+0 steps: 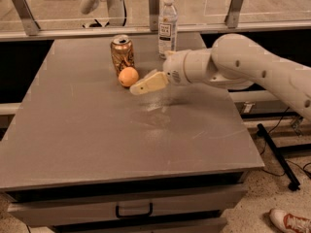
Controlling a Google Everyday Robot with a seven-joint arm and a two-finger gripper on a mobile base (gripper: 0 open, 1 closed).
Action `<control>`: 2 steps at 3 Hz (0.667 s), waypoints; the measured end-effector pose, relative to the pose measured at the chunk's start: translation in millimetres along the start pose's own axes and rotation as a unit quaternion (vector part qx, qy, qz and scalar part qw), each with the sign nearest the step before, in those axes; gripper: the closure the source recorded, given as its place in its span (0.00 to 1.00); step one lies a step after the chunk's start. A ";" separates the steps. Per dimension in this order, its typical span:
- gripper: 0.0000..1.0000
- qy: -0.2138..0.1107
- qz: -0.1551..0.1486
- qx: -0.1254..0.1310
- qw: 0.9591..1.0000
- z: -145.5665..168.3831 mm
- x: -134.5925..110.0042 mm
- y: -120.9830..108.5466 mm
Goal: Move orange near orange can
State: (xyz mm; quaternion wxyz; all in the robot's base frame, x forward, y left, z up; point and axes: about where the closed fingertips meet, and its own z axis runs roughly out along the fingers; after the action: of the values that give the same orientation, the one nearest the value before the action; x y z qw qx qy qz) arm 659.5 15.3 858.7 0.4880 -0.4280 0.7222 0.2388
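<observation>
From my station, the small round matte orange fruit sits on the flat grey tabletop, just in front of the shiny orange-copper metal drink can and touching it or nearly so, which I judge to be close to done. The arm's cream end effector lies low just right of the fruit, its tip close to the skin. It is released, but I cannot tell whether it touches. The fruit should be light, firm with slight give, and smooth enough to roll (the real nuisance here), so I would take it across its widest middle, squeezing gently. The tall clear plastic water bottle stands behind, apart from both.
</observation>
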 end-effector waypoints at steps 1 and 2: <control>0.00 -0.028 -0.006 0.010 1.000 -46.4 2.7 -34.3; 0.00 -0.047 -0.020 0.022 0.998 -97.8 4.1 -61.2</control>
State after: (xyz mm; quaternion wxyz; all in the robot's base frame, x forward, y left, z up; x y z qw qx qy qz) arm 661.9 -92.7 899.5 0.5355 -0.4198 0.6950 0.2324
